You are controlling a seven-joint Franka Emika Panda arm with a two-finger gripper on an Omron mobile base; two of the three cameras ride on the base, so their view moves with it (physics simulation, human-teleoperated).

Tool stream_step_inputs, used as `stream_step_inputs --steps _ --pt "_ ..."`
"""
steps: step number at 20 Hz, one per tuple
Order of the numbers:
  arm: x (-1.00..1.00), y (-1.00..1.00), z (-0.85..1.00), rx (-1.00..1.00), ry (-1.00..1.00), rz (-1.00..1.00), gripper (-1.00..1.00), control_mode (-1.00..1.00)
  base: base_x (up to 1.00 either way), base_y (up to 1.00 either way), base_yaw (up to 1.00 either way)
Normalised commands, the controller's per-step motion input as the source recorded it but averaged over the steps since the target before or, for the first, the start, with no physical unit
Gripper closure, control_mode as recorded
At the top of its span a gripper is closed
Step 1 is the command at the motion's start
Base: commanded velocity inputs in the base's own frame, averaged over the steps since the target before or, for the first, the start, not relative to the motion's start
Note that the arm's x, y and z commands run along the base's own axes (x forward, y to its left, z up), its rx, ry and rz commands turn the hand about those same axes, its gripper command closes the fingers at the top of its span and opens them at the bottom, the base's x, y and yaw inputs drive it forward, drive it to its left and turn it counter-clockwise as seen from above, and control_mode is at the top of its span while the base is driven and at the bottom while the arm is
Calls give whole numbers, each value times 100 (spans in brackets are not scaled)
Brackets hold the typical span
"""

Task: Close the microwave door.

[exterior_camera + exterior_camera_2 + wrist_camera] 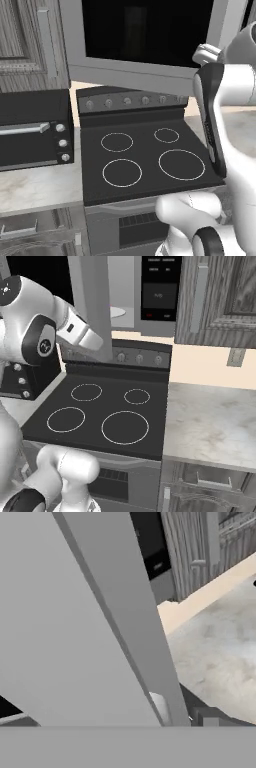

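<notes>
We see the microwave door (150,37) swung open above the stove (145,155), its black glass window facing the left base camera and its grey frame running along the bottom and right edge. From the right base view the door (95,296) stands edge-on, a tall grey slab in front of the microwave (150,293), whose white turntable plate (117,311) and black button panel (161,286) sit behind it. Our arm reaches up to the door's free edge, with the wrist against the panel in the right base view. In the hand view the grey door (75,627) lies right in front of the camera, slanting across the left half. We cannot tell how far the claw is open or whether it has hold of anything, since its fingers are not distinguishable. A black toaster oven (32,130) sits on the desk (35,185) left of the stove, and a marbled desk (215,421) lies to the stove's right beneath a wooden cabinet (220,301).
</notes>
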Motion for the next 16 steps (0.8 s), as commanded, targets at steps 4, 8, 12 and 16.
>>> stream_step_inputs --steps 4,8,12,16 --pt "75 -51 0 0 -5 16 -100 -100 0 0 0" --pt "64 -39 0 0 -9 9 -100 -100 0 0 0" --pt "70 -13 0 0 -6 6 -100 -100 0 0 0" --pt "63 0 0 -2 -3 2 -100 -100 0 0 0"
